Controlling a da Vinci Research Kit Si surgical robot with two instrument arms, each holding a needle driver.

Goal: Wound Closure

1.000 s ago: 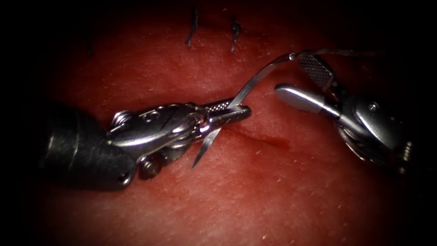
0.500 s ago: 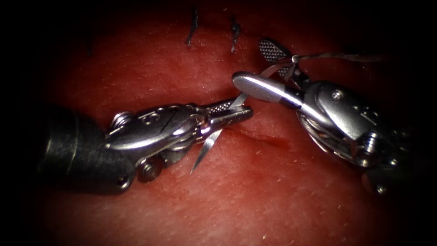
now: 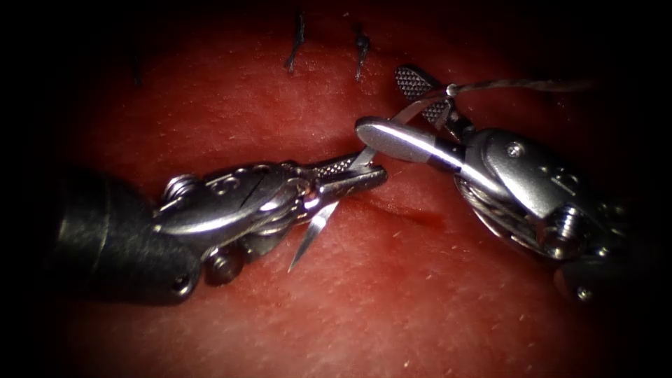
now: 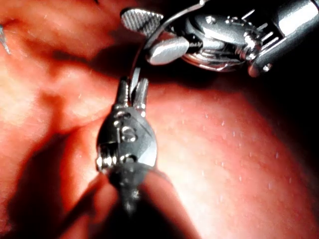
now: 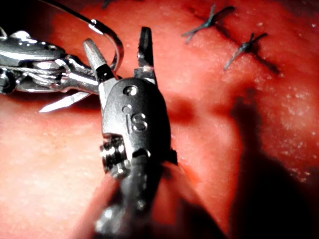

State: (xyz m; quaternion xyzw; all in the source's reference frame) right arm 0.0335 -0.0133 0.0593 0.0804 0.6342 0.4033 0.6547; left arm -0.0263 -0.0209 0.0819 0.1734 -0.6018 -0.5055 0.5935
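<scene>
My left tool [image 3: 374, 171] comes in from the left, its jaws shut on the curved needle [image 3: 329, 210] about a third of the way back from the point. The needle is clear of the tissue [image 3: 392, 301], point down and to the left above it. The needle's rear arcs up to the right, where the thread [image 3: 532, 85] leaves it. My right tool [image 3: 383, 103] is open, one jaw on each side of the needle's rear part. The cut [image 3: 409, 215] lies just below the left tool's tip. The left wrist view shows the left tool [image 4: 132, 92] on the needle [image 4: 144, 47]; the right wrist view shows the right tool [image 5: 117, 42] around the needle [image 5: 118, 52].
Two dark knotted stitches [image 3: 295, 43] [image 3: 360, 50] sit on the tissue beyond the tools, seen too as stitches [image 5: 209, 22] [image 5: 246, 50] in the right wrist view. The tissue is darker red along the cut. The left tool [image 5: 35, 64] lies close beside the right tool's jaws.
The right tool has moved left from beside the needle's thread end until its open jaws straddle the needle's rear part. The left tool and needle have drifted slightly left and down.
</scene>
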